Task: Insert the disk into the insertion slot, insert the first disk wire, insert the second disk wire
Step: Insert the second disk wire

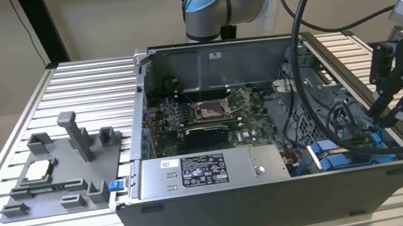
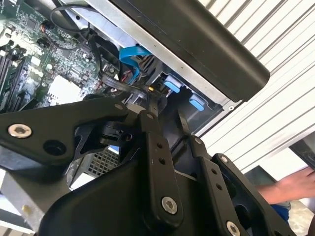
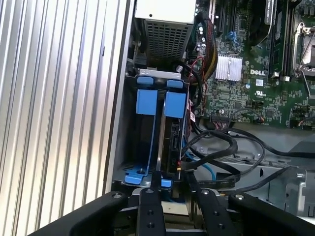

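We see the disk (image 3: 171,130) standing on edge inside the insertion slot (image 3: 122,132), in the compartment on the motherboard's side, with its blue carrier tab beside a second blue tab at the far end of the bay. At the disk's near end sits the gripper (image 3: 173,173). Its fingers (image 3: 150,206) are drawn in on the plug end of a black wire (image 3: 227,140), which loops out towards the motherboard (image 3: 246,83) and back to the disk. In the second wrist view we see the same wire running into the fingertips, with a flat blue cable (image 2: 133,54) curling behind it.

In the exterior view the slot lies in the corner of the open computer case (image 1: 271,207) towards that view's right, and the gripper reaches down into it from above. Just beside the bay, along the near wall, lies the grey power-supply box (image 1: 200,172) with its white sticker. The case rests on a ribbed aluminium table (image 1: 79,92). Well apart, towards the exterior view's left, we find a grey fixture tray (image 1: 58,178). A person's hand (image 2: 290,187) shows beyond the table edge in the second wrist view.
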Tool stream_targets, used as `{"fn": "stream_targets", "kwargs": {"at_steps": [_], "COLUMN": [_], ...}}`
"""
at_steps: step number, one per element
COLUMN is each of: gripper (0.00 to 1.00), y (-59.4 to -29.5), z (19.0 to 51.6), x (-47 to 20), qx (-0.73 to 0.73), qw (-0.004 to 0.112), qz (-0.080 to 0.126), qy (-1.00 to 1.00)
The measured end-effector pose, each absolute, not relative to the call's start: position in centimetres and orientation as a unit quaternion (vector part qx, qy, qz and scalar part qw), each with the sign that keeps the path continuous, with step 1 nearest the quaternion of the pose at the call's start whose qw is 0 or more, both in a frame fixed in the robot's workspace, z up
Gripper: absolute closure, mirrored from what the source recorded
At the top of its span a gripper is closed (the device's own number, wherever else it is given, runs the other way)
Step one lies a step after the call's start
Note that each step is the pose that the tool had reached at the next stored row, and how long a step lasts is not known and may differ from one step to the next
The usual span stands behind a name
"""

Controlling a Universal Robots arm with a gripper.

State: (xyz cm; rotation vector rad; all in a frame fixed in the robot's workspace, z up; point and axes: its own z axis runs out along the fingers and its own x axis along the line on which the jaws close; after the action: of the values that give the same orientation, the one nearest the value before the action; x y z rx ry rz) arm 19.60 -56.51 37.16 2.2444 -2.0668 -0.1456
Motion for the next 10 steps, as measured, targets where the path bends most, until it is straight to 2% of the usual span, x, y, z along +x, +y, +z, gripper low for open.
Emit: {"fn": "stream_targets", "kwargs": {"at_steps": [8,9,10], "gripper": [0.00,1.00,1.00], "y": [-56.51,-56.51,-56.51], "z": [37.15,37.15,37.15], "x": [19.60,19.60,19.60], "qx": [0.734,0.734,0.734], "qw": [0.042,0.042,0.042], "qz": [-0.049,-0.049,-0.049], "qy": [-0.676,-0.676,-0.676]}}
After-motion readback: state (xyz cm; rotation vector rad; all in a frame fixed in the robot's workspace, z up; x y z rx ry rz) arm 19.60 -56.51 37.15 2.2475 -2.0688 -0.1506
